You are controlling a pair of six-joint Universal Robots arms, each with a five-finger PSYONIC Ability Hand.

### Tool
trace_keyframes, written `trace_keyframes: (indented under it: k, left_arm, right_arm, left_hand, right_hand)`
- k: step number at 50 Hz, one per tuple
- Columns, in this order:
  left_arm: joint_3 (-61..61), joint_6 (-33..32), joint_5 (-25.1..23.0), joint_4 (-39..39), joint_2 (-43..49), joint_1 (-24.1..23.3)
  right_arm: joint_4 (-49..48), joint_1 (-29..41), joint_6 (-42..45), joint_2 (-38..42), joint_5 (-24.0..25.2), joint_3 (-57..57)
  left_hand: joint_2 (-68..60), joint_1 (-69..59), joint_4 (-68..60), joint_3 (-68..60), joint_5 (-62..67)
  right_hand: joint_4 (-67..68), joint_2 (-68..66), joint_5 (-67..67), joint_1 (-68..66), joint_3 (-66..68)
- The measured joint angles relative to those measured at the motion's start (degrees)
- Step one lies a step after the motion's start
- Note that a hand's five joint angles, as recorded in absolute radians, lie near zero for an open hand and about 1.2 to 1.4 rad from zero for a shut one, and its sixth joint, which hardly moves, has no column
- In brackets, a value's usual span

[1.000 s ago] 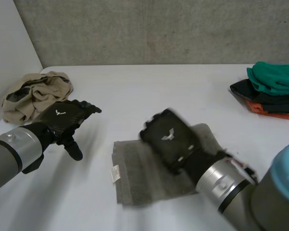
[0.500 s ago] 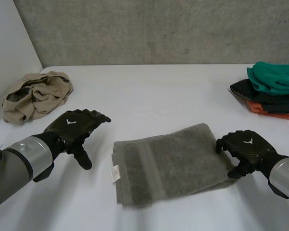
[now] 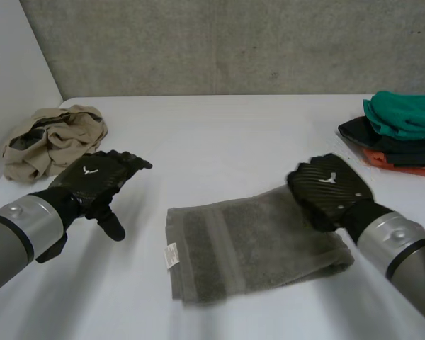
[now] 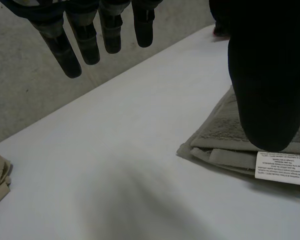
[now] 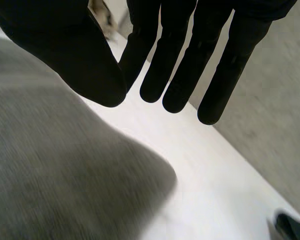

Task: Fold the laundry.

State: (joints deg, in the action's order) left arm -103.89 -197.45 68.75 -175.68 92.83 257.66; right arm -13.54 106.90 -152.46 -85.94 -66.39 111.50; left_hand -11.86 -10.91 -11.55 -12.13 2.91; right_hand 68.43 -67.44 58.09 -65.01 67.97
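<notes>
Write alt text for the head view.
A folded grey towel lies on the white table, the right robot hand nearly closed above its far right corner, the left robot hand open and apart from it. A crumpled beige garment lies far left; stacked clothes far right.

Head view: high, behind the arms, facing down across bench (image 3: 219, 127) to wall (image 3: 234, 42). Left wrist view: low, close, along left hand (image 4: 85, 40). Right wrist view: very close above towel (image 5: 50, 175). All three share towel.
</notes>
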Motion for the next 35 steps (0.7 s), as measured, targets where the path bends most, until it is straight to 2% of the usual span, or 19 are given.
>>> trace_keyframes:
  k: [1, 4, 6, 8, 12, 17, 19, 25, 27, 28, 30, 35]
  left_arm:
    - [-0.06, 0.14, -0.03, 0.03, -0.14, 0.07]
    - [-0.30, 0.55, -0.09, 0.09, -0.48, 0.17]
    - [-0.70, 0.85, -0.12, 0.09, -0.75, 0.21]
    - [-1.15, 1.01, -0.18, 0.01, -0.91, 0.25]
    - [-1.91, 1.14, -0.53, -0.44, -0.93, 0.36]
    - [-2.37, 1.14, -1.17, -1.06, -0.33, 0.44]
    - [-2.42, 1.12, -1.43, -1.25, 0.15, 0.37]
    - [-2.41, 1.10, -1.51, -1.55, 1.19, -0.29]
    - [-2.41, 1.10, -1.46, -1.61, 1.38, -0.46]
    - [-2.44, 1.10, -1.42, -1.65, 1.54, -0.58]
    - [-2.47, 1.10, -1.38, -1.68, 1.64, -0.64]
    - [-2.55, 1.10, -1.35, -1.70, 1.53, -0.37]
  right_arm:
    - [0.14, 1.63, 0.00, 0.02, -0.17, -0.37]
    - [0.65, 4.52, -0.03, 0.37, -1.23, -1.05]
    - [1.44, 5.65, -0.18, 0.78, -3.04, -1.35]
    - [2.60, 5.40, -0.34, 1.14, -4.85, -1.25]
    - [5.18, 2.69, -0.15, 1.50, -6.35, -0.15]
    - [7.15, -3.60, 1.91, 1.54, -4.39, 2.88]
    - [7.27, -7.50, 3.80, 1.60, -2.09, 4.80]
    - [4.51, -13.14, 6.65, 4.64, 2.12, 7.30]
    - [3.45, -13.81, 6.94, 5.93, 2.46, 7.46]
    - [2.14, -14.36, 7.15, 7.51, 2.63, 7.48]
    - [0.96, -14.69, 7.20, 8.83, 2.46, 7.36]
    - [-2.46, -13.03, 6.64, 9.79, 0.21, 6.14]
  left_hand:
    - [0.00, 0.00, 0.00, 0.00, 0.00]
    - [0.00, 0.00, 0.00, 0.00, 0.00]
    - [0.00, 0.00, 0.00, 0.00, 0.00]
    - [0.00, 0.00, 0.00, 0.00, 0.00]
    - [0.00, 0.00, 0.00, 0.00, 0.00]
    - [0.00, 0.00, 0.00, 0.00, 0.00]
    - [0.00, 0.00, 0.00, 0.00, 0.00]
    - [0.00, 0.00, 0.00, 0.00, 0.00]
    - [0.00, 0.00, 0.00, 0.00, 0.00]
    - [0.00, 0.00, 0.00, 0.00, 0.00]
    - [0.00, 0.00, 0.00, 0.00, 0.00]
    - [0.00, 0.00, 0.00, 0.00, 0.00]
  right_hand:
    - [0.00, 0.00, 0.01, 0.00, 0.00]
    - [-15.33, 15.09, -15.27, 13.12, -15.13]
    - [-32.63, 32.95, -33.07, 30.75, -32.25]
    - [-37.22, 36.66, -37.95, 33.97, -36.88]
    - [-38.08, 36.93, -39.28, 33.99, -37.51]
    - [-38.08, 36.93, -39.28, 33.99, -37.51]
    - [-38.08, 36.93, -39.28, 33.99, -37.51]
    - [-36.77, 36.27, -36.09, 33.43, -36.27]
    - [-29.95, 29.24, -29.29, 26.85, -29.45]
    - [-17.88, 16.54, -17.47, 15.14, -17.35]
    - [-5.94, 4.23, -6.12, 6.49, -5.44]
    - [-0.04, -0.22, -1.44, 5.97, -0.01]
